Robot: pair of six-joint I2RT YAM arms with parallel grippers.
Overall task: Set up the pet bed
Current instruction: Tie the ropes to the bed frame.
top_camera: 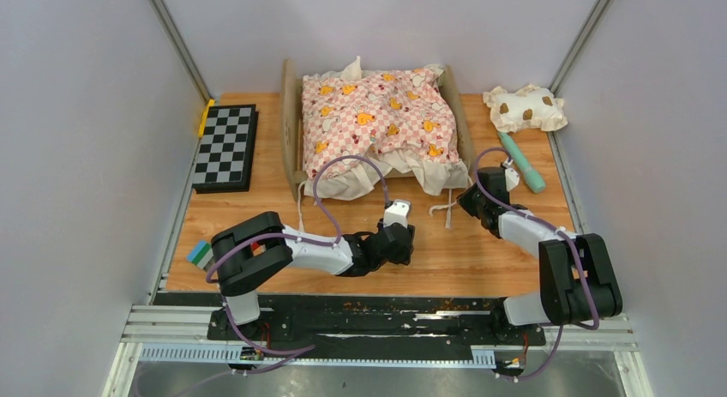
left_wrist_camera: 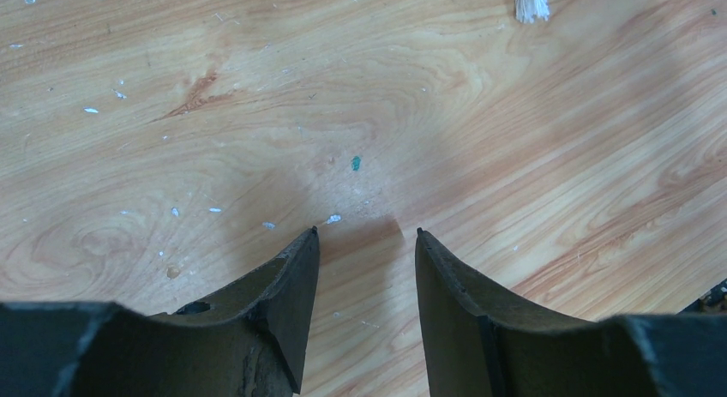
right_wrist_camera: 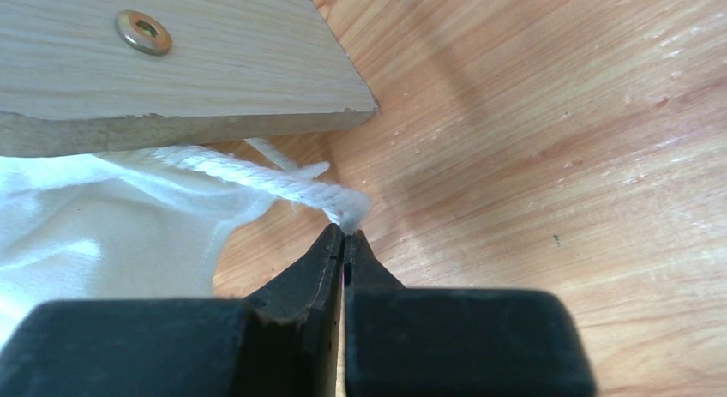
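The pet bed [top_camera: 292, 131], a light-wood frame, stands at the back middle of the table, its base hidden under the pink checkered cushion [top_camera: 377, 114]. In the right wrist view a wooden frame panel [right_wrist_camera: 171, 63] shows with white fabric [right_wrist_camera: 86, 234] below it. My right gripper [right_wrist_camera: 345, 234] is shut on a white cord [right_wrist_camera: 257, 176] at the bed's front right corner [top_camera: 470, 198]. My left gripper [left_wrist_camera: 367, 234] is open and empty, low over bare tabletop in front of the bed [top_camera: 406, 240].
A cream brown-spotted pillow [top_camera: 525, 107] lies at the back right, with a teal stick [top_camera: 523, 163] next to it. A folded checkerboard [top_camera: 225, 146] lies at the left. Loose white cords [top_camera: 446, 213] trail on the wooden table [top_camera: 480, 260] in front of the bed.
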